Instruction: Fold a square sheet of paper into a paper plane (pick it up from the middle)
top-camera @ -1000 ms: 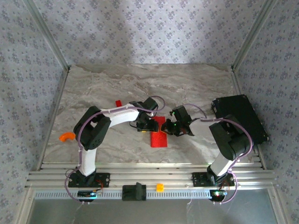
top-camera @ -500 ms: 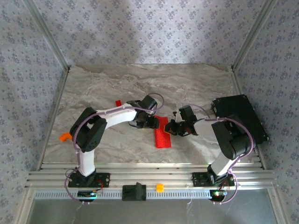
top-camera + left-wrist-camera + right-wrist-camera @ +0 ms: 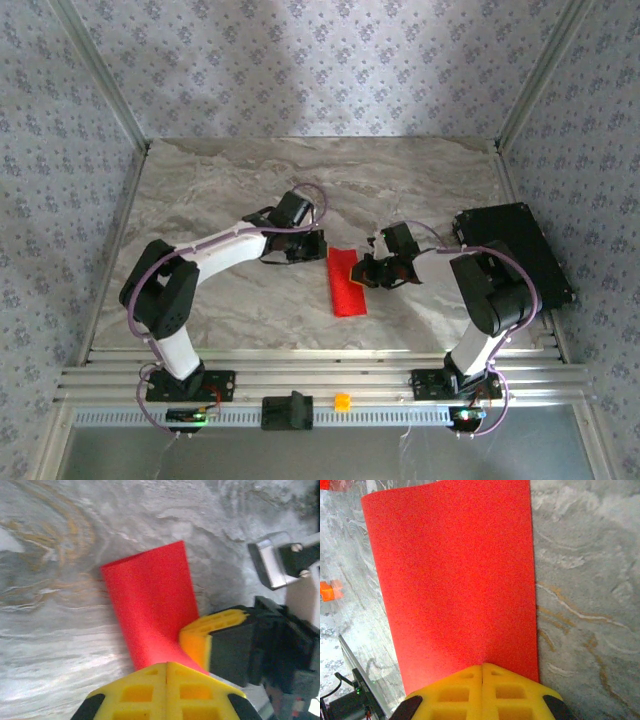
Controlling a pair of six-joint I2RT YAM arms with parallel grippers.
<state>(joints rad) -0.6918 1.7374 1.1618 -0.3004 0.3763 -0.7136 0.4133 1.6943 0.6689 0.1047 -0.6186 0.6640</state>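
While my left fingers (image 3: 135,695) are clenched tip to tip at the left side of the square sheet of paper (image 3: 345,285), I cannot tell whether a layer is caught between them, or whether they press it down at all. The sheet lies in the middle of the bench (image 3: 220,180) as a narrow red rectangle. One long side looks bowed rather than flat, so I judge the fold is made but not yet sharp. To do this well I would pin one end and draw the other fingers along the folded edge in one slow stroke, low and light. That way the thin paper neither skids nor wrinkles, and the long edges meet. My right fingers (image 3: 510,692), at the sheet's right edge, are likewise clenched, with red running out from under their tips. Whether they hold it or merely pin it, I cannot say.
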